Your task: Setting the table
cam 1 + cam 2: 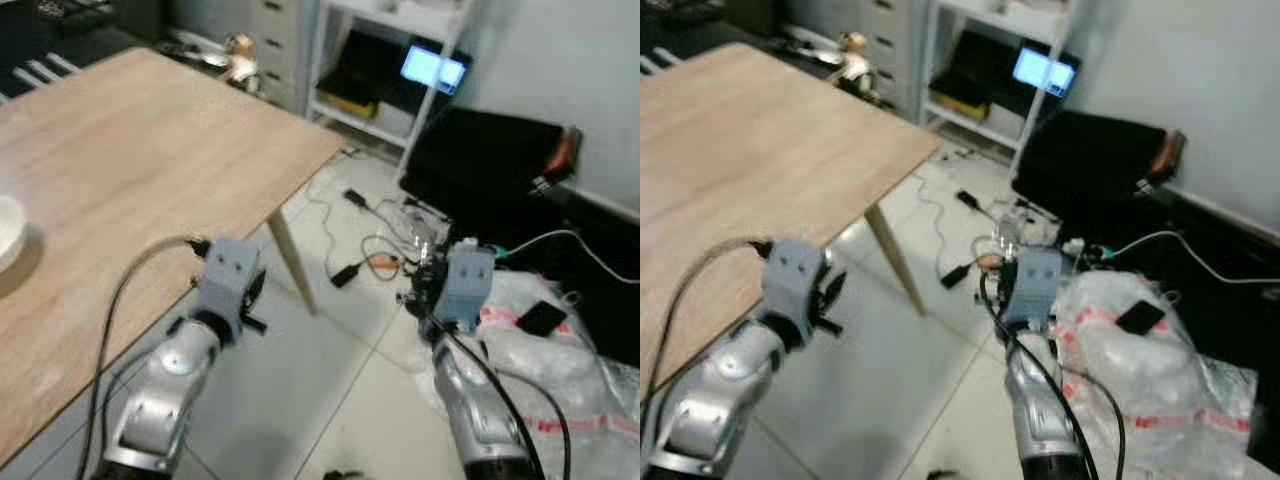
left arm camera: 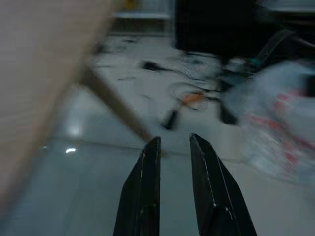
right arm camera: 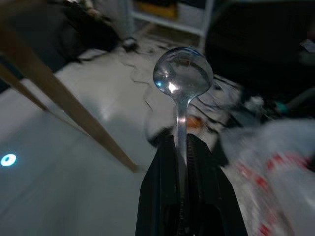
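A table fills ten o'clock, a plate on its nine o'clock edge. Cables lie at one o'clock, a plastic bag at four.

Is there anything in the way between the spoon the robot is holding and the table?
Nothing visible blocks it. The right gripper holds the spoon out over the floor, off to the right of the wooden table. The tabletop near the robot looks bare, with a white dish at the left edge. The left gripper holds nothing.
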